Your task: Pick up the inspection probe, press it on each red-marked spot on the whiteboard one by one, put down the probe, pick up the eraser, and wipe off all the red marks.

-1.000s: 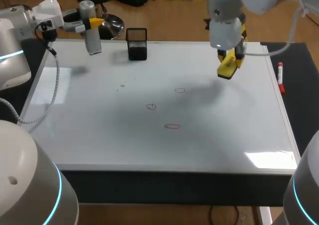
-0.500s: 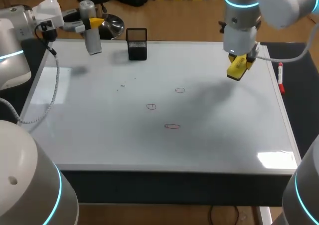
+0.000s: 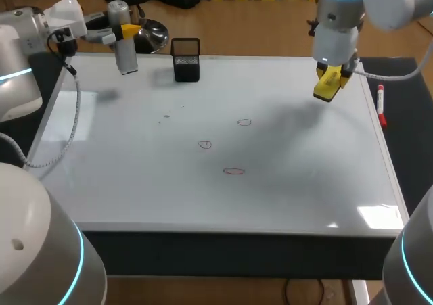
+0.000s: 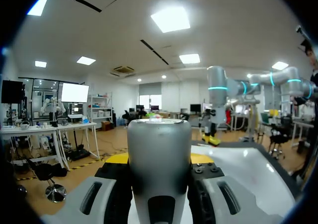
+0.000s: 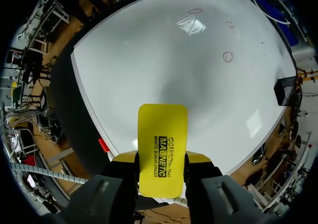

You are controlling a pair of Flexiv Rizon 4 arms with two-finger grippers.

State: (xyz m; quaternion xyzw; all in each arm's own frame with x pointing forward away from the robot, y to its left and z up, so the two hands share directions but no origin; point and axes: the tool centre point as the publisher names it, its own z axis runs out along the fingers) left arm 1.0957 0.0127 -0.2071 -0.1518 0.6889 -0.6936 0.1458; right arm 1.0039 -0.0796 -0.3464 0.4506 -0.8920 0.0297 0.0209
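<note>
The whiteboard (image 3: 135, 183) covers the worktop, with 3 red marks (image 3: 234, 171) near its middle. The right hand (image 3: 331, 80) hangs over the far right corner, clamped on the yellow eraser (image 3: 325, 88), whose long axis runs straight out of the grip toward the board. The marks lie left of it and nearer, well apart. The left hand (image 3: 124, 32) grips the grey probe (image 3: 126, 56), upright, at the far left edge. The right arm is likely better placed for wiping.

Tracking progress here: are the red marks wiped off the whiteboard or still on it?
Still on: three marks show on the whiteboard, and the right hand holds the eraser clear of them.
</note>
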